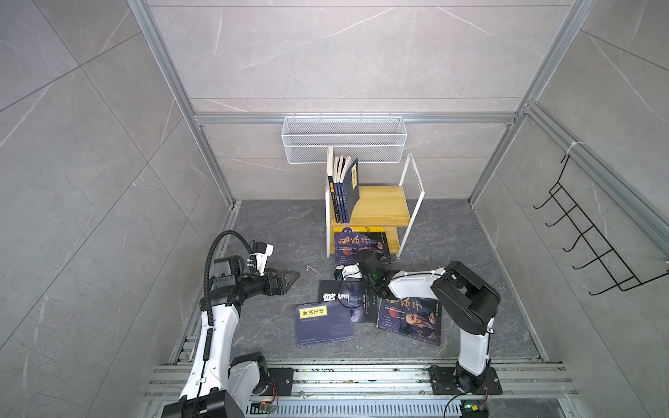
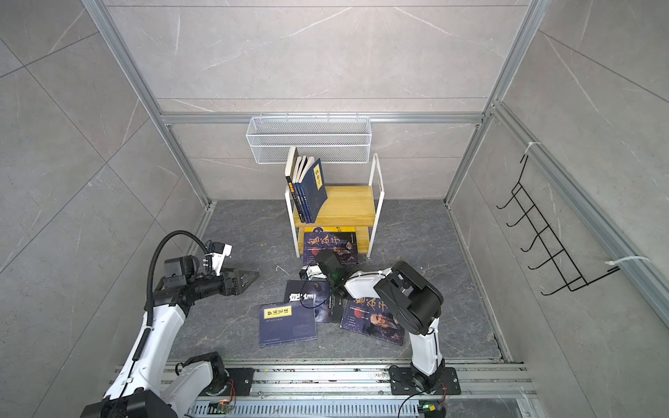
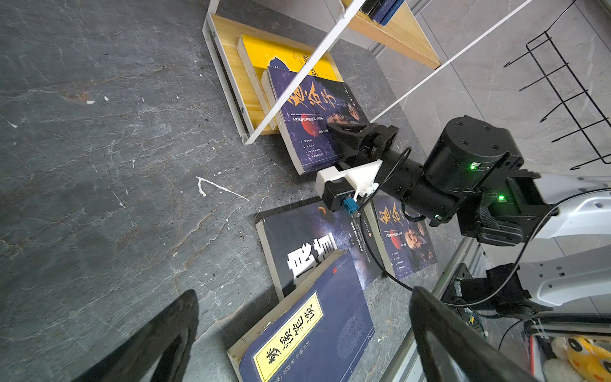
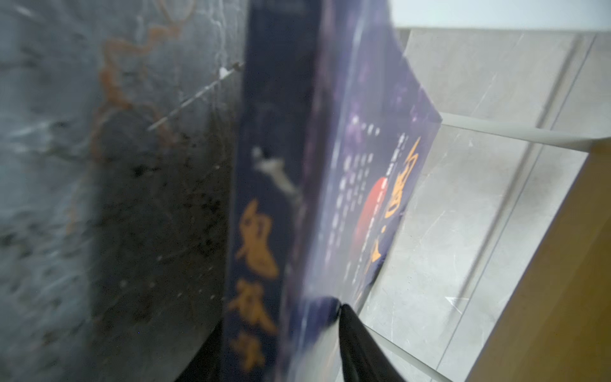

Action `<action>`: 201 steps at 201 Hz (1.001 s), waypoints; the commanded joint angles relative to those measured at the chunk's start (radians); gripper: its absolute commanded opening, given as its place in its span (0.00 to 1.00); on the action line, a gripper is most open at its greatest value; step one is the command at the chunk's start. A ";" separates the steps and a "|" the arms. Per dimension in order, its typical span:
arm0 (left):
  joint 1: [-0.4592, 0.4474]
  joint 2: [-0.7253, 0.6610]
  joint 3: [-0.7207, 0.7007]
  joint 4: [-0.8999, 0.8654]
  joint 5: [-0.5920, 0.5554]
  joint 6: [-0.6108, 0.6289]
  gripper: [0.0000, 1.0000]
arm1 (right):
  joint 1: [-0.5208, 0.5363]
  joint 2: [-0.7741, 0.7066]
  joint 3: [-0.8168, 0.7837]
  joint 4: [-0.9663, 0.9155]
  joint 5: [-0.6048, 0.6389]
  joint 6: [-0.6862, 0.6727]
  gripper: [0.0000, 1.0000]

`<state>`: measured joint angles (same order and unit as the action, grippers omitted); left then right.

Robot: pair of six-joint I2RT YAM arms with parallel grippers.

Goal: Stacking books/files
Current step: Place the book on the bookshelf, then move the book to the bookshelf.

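Your left wrist view shows the right claw (image 3: 334,130) at the portrait book (image 3: 307,109); in both top views the arm's own wrist covers it. That book lies on a yellow book (image 1: 365,229) on the lower board of the shelf (image 1: 380,208), far centre, with its near end jutting over the floor (image 1: 275,224). The blurred right wrist view puts its spine and cover between the two fingers (image 4: 357,344), one touching the cover; you cannot tell whether they pinch. The top views best show the upright books (image 1: 344,188) at the upper board's left. Your left claw (image 1: 289,278) gapes wide and empty above the floor. Near centre lie a label book (image 1: 322,325), overlapping a black book (image 1: 344,300), and a second portrait book (image 1: 409,320).
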<state>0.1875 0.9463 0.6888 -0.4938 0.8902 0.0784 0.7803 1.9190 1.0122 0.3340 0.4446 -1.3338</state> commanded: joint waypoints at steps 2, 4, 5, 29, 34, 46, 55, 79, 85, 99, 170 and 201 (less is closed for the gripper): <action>0.003 -0.018 0.027 0.007 0.020 -0.015 1.00 | -0.002 -0.034 0.076 -0.128 -0.024 0.075 0.47; 0.003 -0.017 0.028 0.007 0.022 -0.017 1.00 | -0.002 -0.033 0.079 -0.131 -0.023 0.076 0.47; 0.003 -0.017 0.028 0.007 0.024 -0.017 1.00 | -0.002 -0.031 0.082 -0.133 -0.021 0.075 0.47; 0.003 -0.018 0.036 0.010 0.037 -0.040 1.00 | -0.009 -0.006 0.119 -0.147 -0.021 0.032 0.40; 0.003 -0.021 0.032 0.014 0.036 -0.037 1.00 | -0.011 -0.002 0.126 -0.146 -0.024 0.029 0.39; 0.003 -0.024 0.026 0.015 0.030 -0.032 1.00 | -0.018 0.010 0.145 -0.155 -0.017 0.030 0.37; 0.003 -0.024 0.027 0.009 0.026 -0.029 1.00 | -0.020 0.018 0.161 -0.165 -0.008 0.029 0.36; 0.005 -0.027 0.031 0.006 0.030 -0.034 1.00 | -0.036 0.030 0.191 -0.179 -0.027 0.020 0.36; 0.004 -0.030 0.027 0.013 0.031 -0.033 1.00 | -0.042 0.034 0.200 -0.178 -0.027 0.021 0.36; 0.005 -0.030 0.023 0.014 0.029 -0.033 1.00 | -0.051 0.048 0.222 -0.185 -0.021 0.023 0.31; 0.013 -0.024 0.029 0.009 0.031 -0.038 1.00 | -0.068 0.101 0.279 -0.213 -0.037 0.033 0.05; 0.015 -0.025 0.019 0.016 0.030 -0.034 1.00 | -0.074 0.107 0.291 -0.235 -0.027 0.045 0.07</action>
<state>0.1963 0.9318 0.6888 -0.4923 0.8944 0.0517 0.7120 2.0090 1.2739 0.1356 0.4183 -1.3109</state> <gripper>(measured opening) 0.996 0.152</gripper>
